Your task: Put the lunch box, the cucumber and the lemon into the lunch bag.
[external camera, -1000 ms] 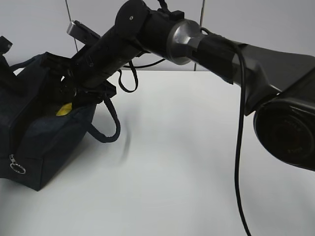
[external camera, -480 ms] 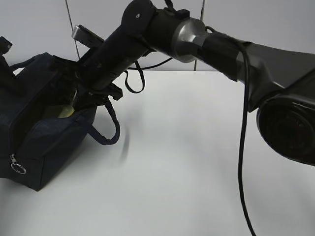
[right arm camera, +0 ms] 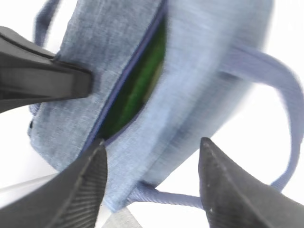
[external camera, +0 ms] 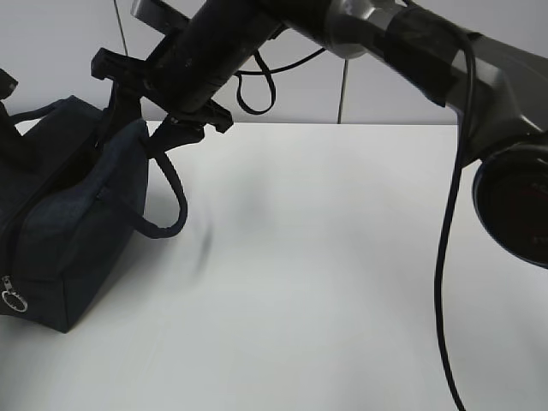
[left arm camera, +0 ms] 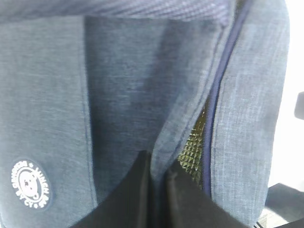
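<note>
Exterior view: the lunch bag (external camera: 73, 214) sits on the white table (external camera: 342, 257) at about 9 o'clock in the frame, near the left edge. One looped handle (external camera: 167, 201) hangs down its right side. A metal ring pull (external camera: 13, 300) hangs at the bag's lower left corner. The right gripper (external camera: 145, 98) is above the bag's top right edge, at about 11 o'clock; its arm runs across from the upper right. The bag's top edge can be made out between its fingers here. A dark part of the left arm shows at the left edge, in front of the bag.

Left wrist view: navy fabric fills the frame. The zipper line (left arm camera: 216, 90) runs from 1 o'clock down to 5 o'clock, and a narrow gap beside it shows a dark studded surface inside. A white round logo (left arm camera: 29, 184) is at 8 o'clock. The left gripper (left arm camera: 159, 187) is at 6 o'clock, its two dark fingers nearly together with a fold of bag fabric pinched between them.

Right wrist view: blurred. The right gripper's fingers (right arm camera: 78, 190) stand wide apart at the bottom, with the bag's fabric between them. Through the open zipper slit a dark green surface shows; whether it is the cucumber (right arm camera: 142, 80) or the lunch box lid, I cannot tell. A dark left finger (right arm camera: 42, 80) touches the bag at 9 o'clock.
</note>
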Robot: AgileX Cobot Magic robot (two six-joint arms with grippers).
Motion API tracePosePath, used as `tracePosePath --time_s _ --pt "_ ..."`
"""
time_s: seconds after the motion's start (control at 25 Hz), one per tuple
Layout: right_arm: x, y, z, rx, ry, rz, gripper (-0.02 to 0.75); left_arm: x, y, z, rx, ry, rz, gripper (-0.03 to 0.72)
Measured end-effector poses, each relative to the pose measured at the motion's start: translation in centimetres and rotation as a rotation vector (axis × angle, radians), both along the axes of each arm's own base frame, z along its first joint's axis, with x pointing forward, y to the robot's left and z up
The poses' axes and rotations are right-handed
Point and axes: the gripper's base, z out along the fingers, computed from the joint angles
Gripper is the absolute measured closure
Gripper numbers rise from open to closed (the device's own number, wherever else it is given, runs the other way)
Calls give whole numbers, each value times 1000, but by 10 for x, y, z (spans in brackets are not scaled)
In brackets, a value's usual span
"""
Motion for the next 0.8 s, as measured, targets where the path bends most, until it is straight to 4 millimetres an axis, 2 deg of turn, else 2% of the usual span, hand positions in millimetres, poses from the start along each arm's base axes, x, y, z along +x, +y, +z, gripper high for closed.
tracePosePath --time_s 0.2,0.32,0.56,0.8 --pt "0 -1 -2 -51 5 -31 283 0 0 0 1 0 0 680" --pt "-4 8 -3 -39 5 -31 284 0 0 0 1 0 -1 680" --pt "-1 20 -29 -14 52 -44 284 0 0 0 2 0 -2 680" --pt "3 22 -40 -10 61 -57 285 0 0 0 5 0 -2 680"
